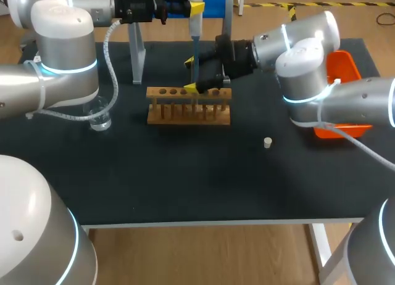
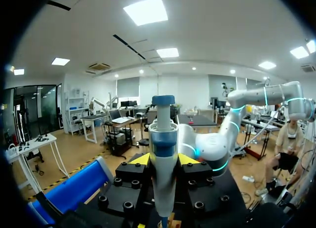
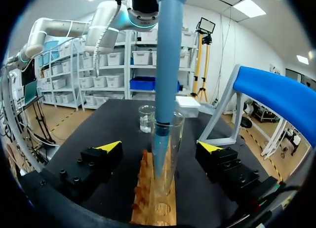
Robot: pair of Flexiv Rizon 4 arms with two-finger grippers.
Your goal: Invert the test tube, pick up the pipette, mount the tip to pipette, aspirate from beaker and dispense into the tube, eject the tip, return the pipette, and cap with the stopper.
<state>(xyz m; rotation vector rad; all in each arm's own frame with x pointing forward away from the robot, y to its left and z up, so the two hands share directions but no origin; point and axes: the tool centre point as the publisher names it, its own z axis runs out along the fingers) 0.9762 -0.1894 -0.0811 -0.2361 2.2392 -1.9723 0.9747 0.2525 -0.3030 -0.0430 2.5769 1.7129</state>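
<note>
My left gripper (image 2: 163, 160) is shut on the blue-and-white pipette (image 2: 163, 154), which it holds upright above the wooden rack (image 1: 188, 107). In the head view the left gripper (image 1: 192, 8) is at the back, and the pipette's shaft (image 1: 194, 47) points down. In the right wrist view the pipette's blue lower part (image 3: 165, 65) ends in a tip inside the mouth of a clear test tube (image 3: 169, 154) standing in the rack (image 3: 157, 201). My right gripper (image 3: 159, 148) is open, with a finger on each side of the tube and neither touching it. The right gripper (image 1: 191, 75) sits over the rack.
A glass beaker (image 1: 99, 117) stands to the left of the rack, also seen beyond the tube as the beaker (image 3: 146, 118). A small white stopper (image 1: 268, 142) lies to the right of the rack. An orange bin (image 1: 344, 69) sits at the right edge and a blue stand (image 1: 216, 4) at the back.
</note>
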